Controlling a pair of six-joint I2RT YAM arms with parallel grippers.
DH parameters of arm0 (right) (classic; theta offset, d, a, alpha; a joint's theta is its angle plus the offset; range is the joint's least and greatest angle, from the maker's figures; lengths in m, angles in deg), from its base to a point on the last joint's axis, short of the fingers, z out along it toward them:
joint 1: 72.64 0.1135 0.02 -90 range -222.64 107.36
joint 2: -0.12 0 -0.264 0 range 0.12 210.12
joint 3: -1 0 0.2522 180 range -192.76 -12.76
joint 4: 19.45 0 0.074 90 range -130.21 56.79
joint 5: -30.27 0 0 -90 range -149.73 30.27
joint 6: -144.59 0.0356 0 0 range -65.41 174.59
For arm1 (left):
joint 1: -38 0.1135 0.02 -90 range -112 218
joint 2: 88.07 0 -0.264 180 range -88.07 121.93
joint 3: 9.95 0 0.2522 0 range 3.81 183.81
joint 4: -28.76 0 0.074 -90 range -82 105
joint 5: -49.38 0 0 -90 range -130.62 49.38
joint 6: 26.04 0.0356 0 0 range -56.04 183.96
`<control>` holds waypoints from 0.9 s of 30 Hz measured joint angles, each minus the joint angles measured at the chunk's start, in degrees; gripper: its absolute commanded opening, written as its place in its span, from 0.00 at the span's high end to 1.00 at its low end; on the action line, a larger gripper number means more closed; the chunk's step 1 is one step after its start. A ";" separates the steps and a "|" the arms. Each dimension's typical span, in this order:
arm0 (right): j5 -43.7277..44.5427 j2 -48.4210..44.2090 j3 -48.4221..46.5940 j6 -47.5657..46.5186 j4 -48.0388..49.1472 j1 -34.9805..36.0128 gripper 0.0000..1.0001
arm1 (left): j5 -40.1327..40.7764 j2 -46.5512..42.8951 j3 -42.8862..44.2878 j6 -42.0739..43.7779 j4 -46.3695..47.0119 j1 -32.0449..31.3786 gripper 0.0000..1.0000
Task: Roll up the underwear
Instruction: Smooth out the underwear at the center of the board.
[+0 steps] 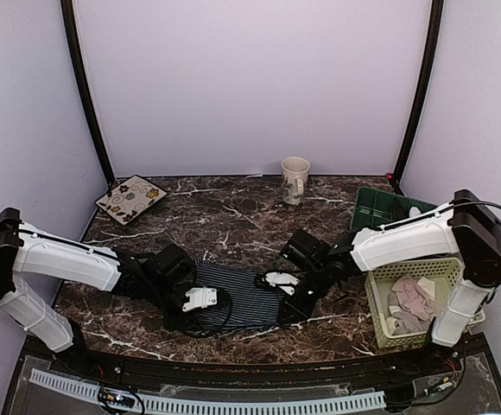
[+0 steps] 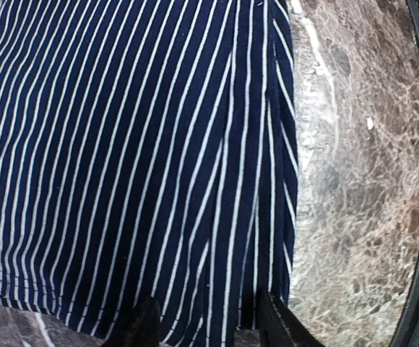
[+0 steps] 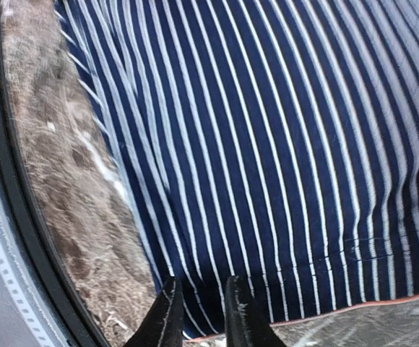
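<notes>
Table: you look down on a dark brown marble-patterned top with white veins.
Mug: a beige mug stands upright at the far middle, near the back wall.
Tile: a square patterned tile lies flat in your far left corner.
Green bin: a dark green bin sits at your far right.
Basket: a pale yellow slotted basket stands just in front of the bin.
Walls: plain lavender panels enclose the table.
Near edge: a white slotted strip runs along it.
</notes>
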 measured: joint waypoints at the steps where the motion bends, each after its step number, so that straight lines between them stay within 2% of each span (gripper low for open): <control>1: -0.09 0.46 0.20 -0.09 -0.02 0.00 0.83 | 0.44 0.02 0.07 0.13 0.00 0.00 0.57; 8: -1.09 1.81 0.76 -0.66 0.66 -0.39 0.89 | 2.36 -3.02 -0.87 0.96 -1.33 -0.22 0.67; 12: -1.31 1.86 0.70 -0.68 0.63 -0.42 0.89 | 1.99 -7.34 -1.46 0.94 -2.12 -0.22 0.70; 17: -1.29 1.31 0.63 -0.44 0.37 -0.42 0.71 | 1.20 -8.17 -1.46 1.18 -2.12 -0.22 0.70; 27: 0.72 -6.14 2.38 -2.34 -0.11 -0.09 0.69 | -0.35 -4.35 -1.44 2.54 -2.08 -0.22 0.72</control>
